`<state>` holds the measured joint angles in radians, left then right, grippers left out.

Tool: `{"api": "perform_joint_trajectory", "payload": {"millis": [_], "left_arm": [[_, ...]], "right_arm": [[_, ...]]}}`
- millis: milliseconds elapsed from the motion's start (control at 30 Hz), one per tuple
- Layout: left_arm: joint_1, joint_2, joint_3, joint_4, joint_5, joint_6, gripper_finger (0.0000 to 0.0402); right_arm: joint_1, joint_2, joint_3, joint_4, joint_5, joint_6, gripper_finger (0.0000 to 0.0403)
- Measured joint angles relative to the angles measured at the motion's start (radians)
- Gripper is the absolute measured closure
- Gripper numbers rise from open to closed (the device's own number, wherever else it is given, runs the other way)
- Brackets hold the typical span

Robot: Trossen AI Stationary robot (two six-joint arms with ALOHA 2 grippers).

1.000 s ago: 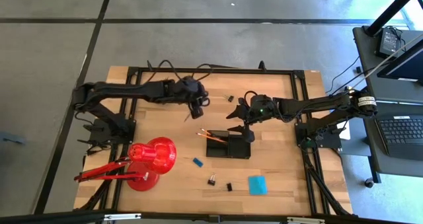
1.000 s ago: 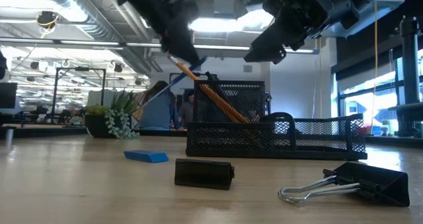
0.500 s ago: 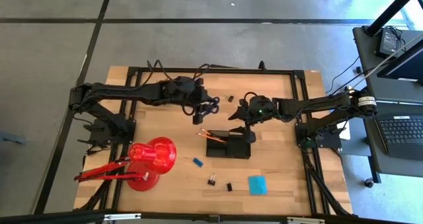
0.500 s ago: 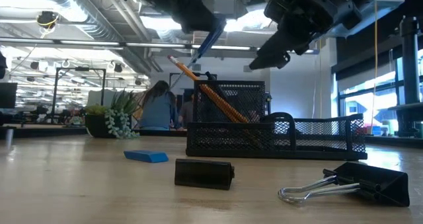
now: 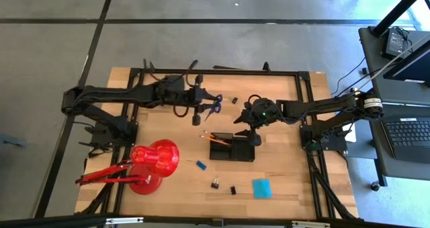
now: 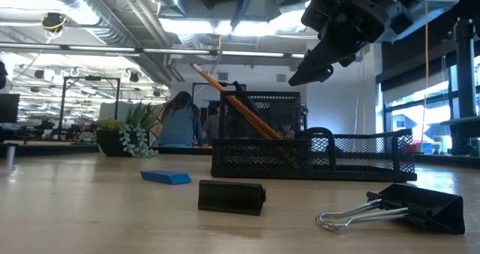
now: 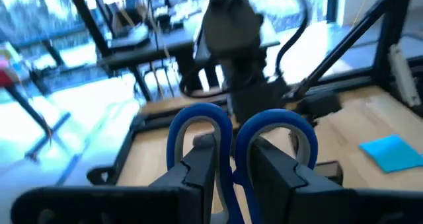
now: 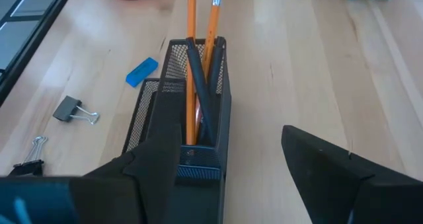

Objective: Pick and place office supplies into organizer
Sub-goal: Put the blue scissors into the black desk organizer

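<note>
- high view: left claw (image 5: 199,109) is clamped on the blue-handled scissors (image 5: 211,107), carried up off the tabletop (image 5: 282,167), handles poking toward the right arm.
- organizer (image 5: 232,149) sits on the tabletop nearer the front edge than the scissors and a bit to the robot's right, so i'd guess the carry heads that way.
- pencils (image 5: 213,138) lean out of its tall end.
- right claw (image 5: 247,128) hangs wide open and empty just over the organizer's back edge, and could get in the way.
</note>
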<state>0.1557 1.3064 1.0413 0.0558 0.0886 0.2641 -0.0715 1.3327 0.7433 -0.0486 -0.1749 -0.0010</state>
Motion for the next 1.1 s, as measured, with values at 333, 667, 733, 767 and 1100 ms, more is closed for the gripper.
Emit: {"api": "perform_joint_trajectory", "payload": {"millis": [333, 667, 733, 767, 1100], "left_arm": [[-0.034, -0.211, -0.379, 0.564, 0.046, -0.016, 0.0329], [-0.037, -0.151, -0.612, 1.061, 0.065, -0.104, 0.0326], [-0.037, -0.107, -0.621, 1.131, 0.065, -0.121, 0.0328], [-0.039, -0.081, -0.623, 1.173, 0.066, -0.122, 0.0328], [-0.07, 0.167, -0.622, 1.51, 0.118, -0.13, 0.0328]], "right_arm": [[0.0, 0.0, 0.0, 0.0, 0.0, 0.0, 0.0138], [0.0, 0.0, 0.0, 0.007, 0.0, 0.049, 0.0138], [0.0, 0.0, 0.0, 0.012, 0.0, 0.049, 0.0138], [0.0, 0.0, 0.0, 0.018, 0.0, 0.049, 0.0138], [0.0, 0.0, 0.0, 0.043, 0.0, 0.048, 0.0138]]}}
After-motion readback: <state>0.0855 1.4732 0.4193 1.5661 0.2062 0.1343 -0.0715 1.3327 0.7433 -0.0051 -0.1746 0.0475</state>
